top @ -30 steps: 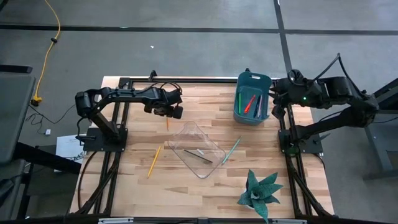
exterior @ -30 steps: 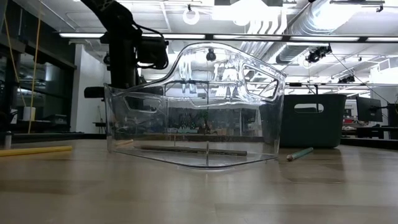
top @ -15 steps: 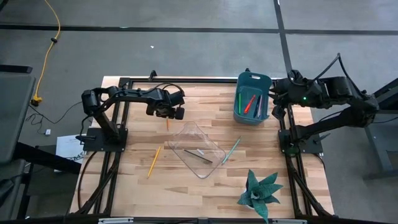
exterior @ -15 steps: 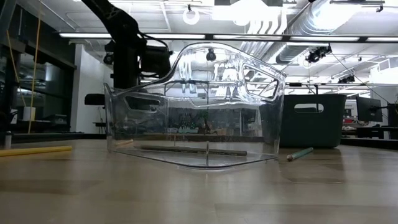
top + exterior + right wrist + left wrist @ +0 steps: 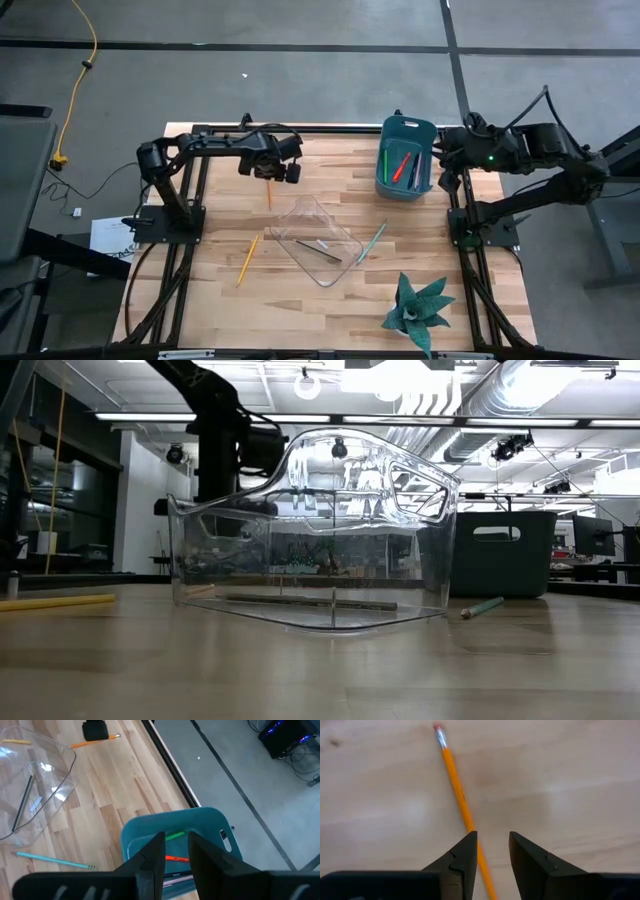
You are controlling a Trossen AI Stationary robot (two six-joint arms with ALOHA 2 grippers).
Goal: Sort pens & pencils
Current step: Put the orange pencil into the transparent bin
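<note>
A yellow-orange pencil [image 5: 457, 790] lies flat on the wood, and my left gripper [image 5: 492, 842] hovers over its lower half. The gripper is open, with the pencil running between the fingers close to one of them. In the high view this gripper [image 5: 288, 172] is near the table's far edge, just beyond that pencil [image 5: 268, 192]. Another yellow pencil [image 5: 247, 258] and a pale teal pencil [image 5: 372, 242] lie either side of a clear bin [image 5: 315, 240], which holds a dark pen [image 5: 318, 250]. My right gripper [image 5: 176, 845] is slightly open above the teal bin [image 5: 210, 817], which holds a red-orange pen [image 5: 175, 858] and a green pen [image 5: 175, 836].
A potted plant [image 5: 418, 310] stands at the near right corner. The clear bin [image 5: 310, 540] sits mid-table, with the teal pencil [image 5: 483, 606] to its right and the yellow pencil [image 5: 55, 601] to its left. The teal bin [image 5: 405, 160] is at the far right edge.
My left gripper has moved a little toward the table's far edge and right, staying over the pencil by the clear bin. The pencils, pens and bins have kept their places.
</note>
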